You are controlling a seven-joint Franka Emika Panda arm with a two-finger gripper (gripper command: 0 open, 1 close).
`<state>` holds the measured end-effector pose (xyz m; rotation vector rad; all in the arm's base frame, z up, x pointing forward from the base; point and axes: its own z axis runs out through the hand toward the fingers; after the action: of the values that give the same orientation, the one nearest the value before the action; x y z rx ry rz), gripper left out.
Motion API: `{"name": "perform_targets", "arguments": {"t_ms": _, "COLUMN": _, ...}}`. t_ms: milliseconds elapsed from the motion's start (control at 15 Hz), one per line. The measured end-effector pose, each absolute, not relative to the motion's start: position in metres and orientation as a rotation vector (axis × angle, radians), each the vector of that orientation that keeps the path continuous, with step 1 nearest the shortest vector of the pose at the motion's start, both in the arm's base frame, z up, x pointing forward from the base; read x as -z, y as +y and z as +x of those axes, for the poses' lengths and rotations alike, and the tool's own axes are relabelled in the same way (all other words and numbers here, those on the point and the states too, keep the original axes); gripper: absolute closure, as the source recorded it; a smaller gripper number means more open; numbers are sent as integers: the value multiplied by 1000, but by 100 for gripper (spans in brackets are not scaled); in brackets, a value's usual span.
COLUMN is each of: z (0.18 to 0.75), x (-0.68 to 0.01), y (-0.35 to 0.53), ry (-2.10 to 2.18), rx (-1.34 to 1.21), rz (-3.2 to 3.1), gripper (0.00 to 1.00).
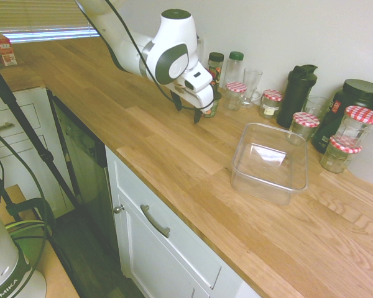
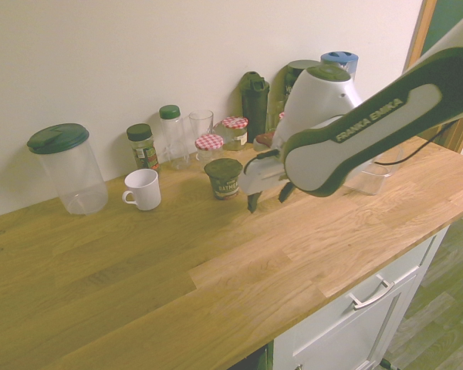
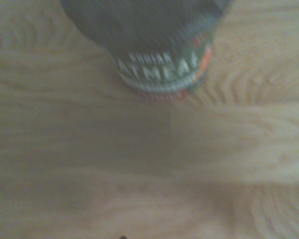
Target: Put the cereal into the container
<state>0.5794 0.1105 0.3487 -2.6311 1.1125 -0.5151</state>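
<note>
Desk (image 1: pixel 168 155) of pale wood spreads beneath the gripper (image 1: pixel 188 115), which hangs just above it with its two fingers apart and nothing between them. Container (image 1: pixel 261 188), a clear rectangular tub, stands well apart from the gripper, on the opposite side from the white mug. The green-lidded pitcher (image 2: pixel 77 173) is farther from the gripper than the mug, on the mug's side. Toward the wall from the gripper, on the container's side, is the dark shaker bottle (image 1: pixel 296 96). Cereal (image 2: pixel 225 181), a dark-topped cup with a green label reading "OATMEAL", sits upright on the desk just beside the gripper, outside its fingers. The white mug (image 2: pixel 143 190) stands past the cereal from the gripper, upright.
</note>
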Motion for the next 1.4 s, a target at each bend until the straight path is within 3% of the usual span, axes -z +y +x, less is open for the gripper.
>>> {"name": "perform_targets", "arguments": {"t_ms": 533, "z": 658, "x": -339, "y": 143, "ry": 1018, "rx": 718, "rz": -2653, "gripper": 0}}
{"name": "perform_targets", "arguments": {"t_ms": 600, "z": 660, "x": -337, "y": 144, "ry": 1010, "rx": 741, "rz": -2655, "gripper": 100}}
{"name": "perform_targets", "arguments": {"t_ms": 1400, "z": 662, "x": -332, "y": 143, "ry": 973, "rx": 817, "rz": -2624, "gripper": 100}}
